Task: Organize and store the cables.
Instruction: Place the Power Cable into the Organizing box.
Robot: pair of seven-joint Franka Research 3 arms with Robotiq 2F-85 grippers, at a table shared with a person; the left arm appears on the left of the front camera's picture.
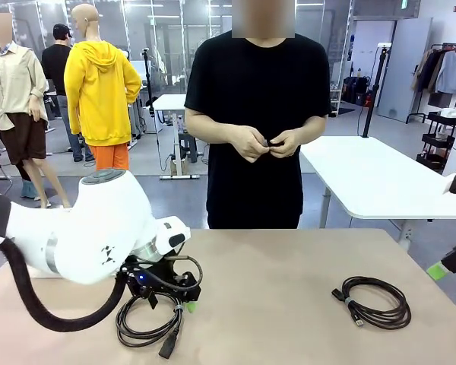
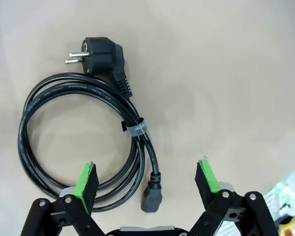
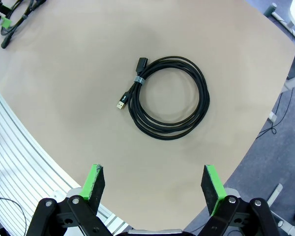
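Hovering low at the table's (image 1: 273, 281) near-left corner, the left gripper (image 1: 184, 304) covers one cable (image 1: 168, 347). Wrist view: jaws spread, straddling its bundled side, likely to pinch there. The right gripper (image 3: 152, 183), also spread, hangs to the right of the table's second cable (image 3: 138, 81).

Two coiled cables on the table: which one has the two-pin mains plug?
The thicker coil lying under the left pincer; the other coil, on the robot's right, is thinner and ends in a USB connector.

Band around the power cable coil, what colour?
Grey band on black power cable; clearest in left wrist view.
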